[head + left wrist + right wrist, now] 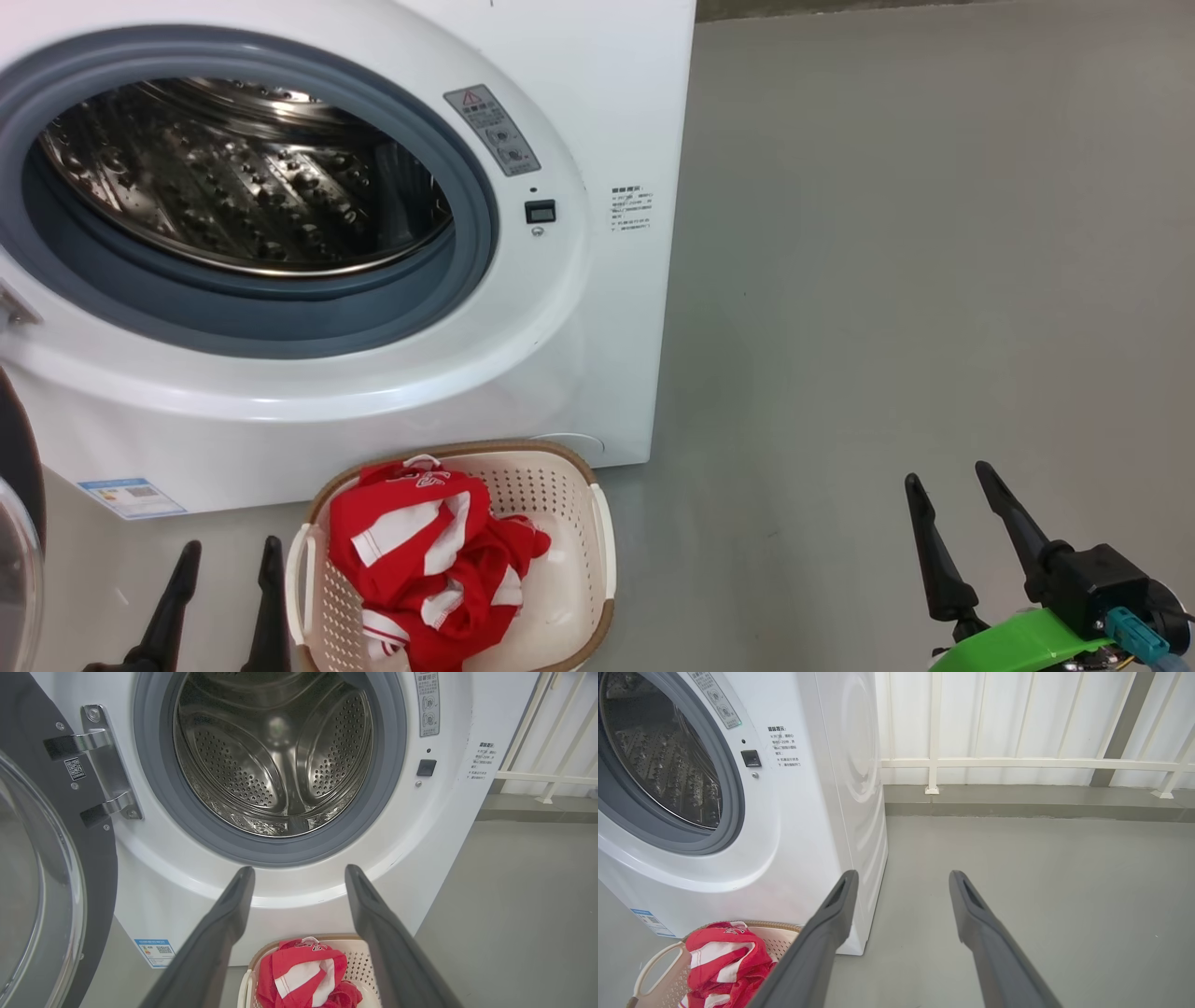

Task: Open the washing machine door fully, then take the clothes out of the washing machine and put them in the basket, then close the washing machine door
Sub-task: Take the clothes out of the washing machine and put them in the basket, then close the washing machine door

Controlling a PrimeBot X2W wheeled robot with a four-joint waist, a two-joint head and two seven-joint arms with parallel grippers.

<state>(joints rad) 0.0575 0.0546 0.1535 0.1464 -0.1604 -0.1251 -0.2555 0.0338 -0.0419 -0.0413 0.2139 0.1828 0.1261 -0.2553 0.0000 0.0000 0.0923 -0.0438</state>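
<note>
I am seeing the washing machine door (46, 858) standing wide open, hanging on its hinge (100, 760) at the left side of the washing machine (597, 308), so closing it is, by my reckoning, the step left. The drum (275, 751) is looking bare as far as I can see into it. The clothes (425, 560) are lying heaped in the basket (583, 504), which is sitting on the floor (887, 280) just in front of the washing machine, below its opening. What is worrying me is the swing. A push landing on the bulging glass could be sliding off instead of turning the door, a weak push could be leaving the latch uncaught, and a low arm could be knocking the basket. The left gripper (231, 546) is hovering with fingers apart and holding nothing, before the washing machine's front, between door and basket, so the door is lying just to its left. The right gripper (948, 474) is likewise spread and empty, out past the washing machine's right corner, well apart from the door.
</note>
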